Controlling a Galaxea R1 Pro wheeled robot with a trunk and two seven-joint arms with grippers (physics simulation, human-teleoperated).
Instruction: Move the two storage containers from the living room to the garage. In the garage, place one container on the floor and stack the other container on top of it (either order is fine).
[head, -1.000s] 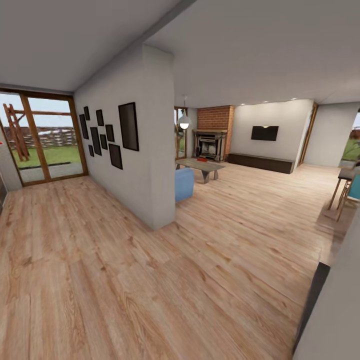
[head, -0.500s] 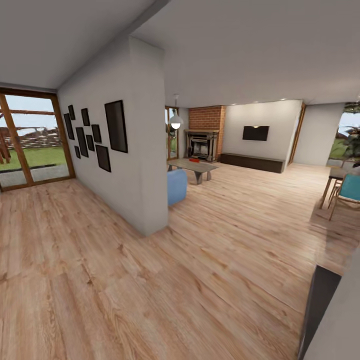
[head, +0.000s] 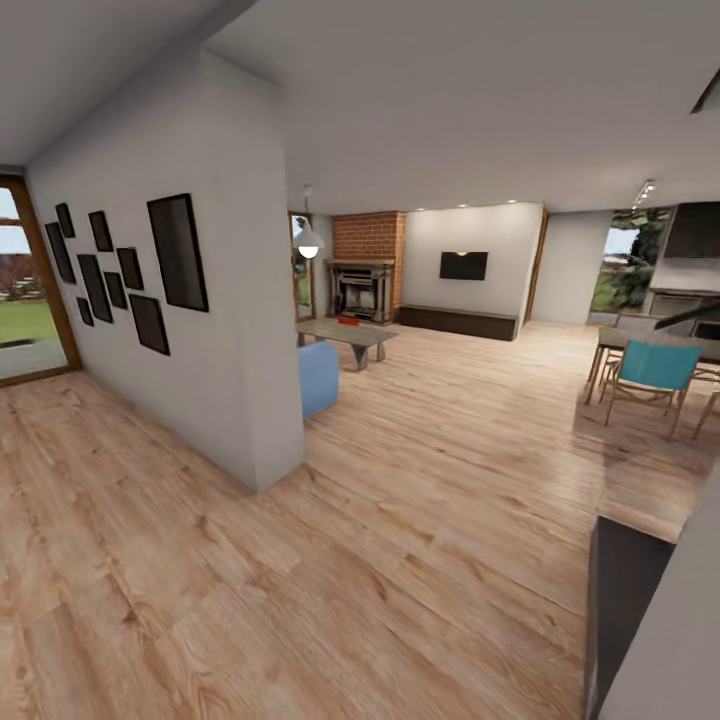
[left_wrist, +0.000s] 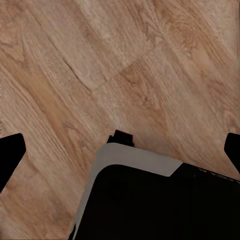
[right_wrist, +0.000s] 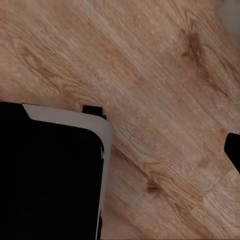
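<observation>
Far ahead in the head view is the living room, with its red brick fireplace (head: 365, 285), black wall TV (head: 463, 265) and long dark low cabinet (head: 458, 321). A small orange-red thing (head: 348, 321) lies on the grey low table (head: 345, 335); it may be a storage container, but it is too small to tell. My left gripper (left_wrist: 120, 150) hangs open over wood planks above the robot's black base (left_wrist: 150, 205). My right gripper (right_wrist: 120, 150) also looks open, with one fingertip (right_wrist: 233, 149) at the picture's edge. Both hold nothing.
A white partition wall (head: 240, 330) with black frames (head: 178, 250) stands at the left, a blue seat (head: 318, 377) behind its end. A dining table with a teal chair (head: 650, 372) is at the right. A dark panel (head: 625, 590) and pale wall edge are close at the lower right.
The whole view has swung to the right: the partition wall and glass doors slid left, and the dining table, chairs and kitchen hood came into view. The camera moved, not the things.
</observation>
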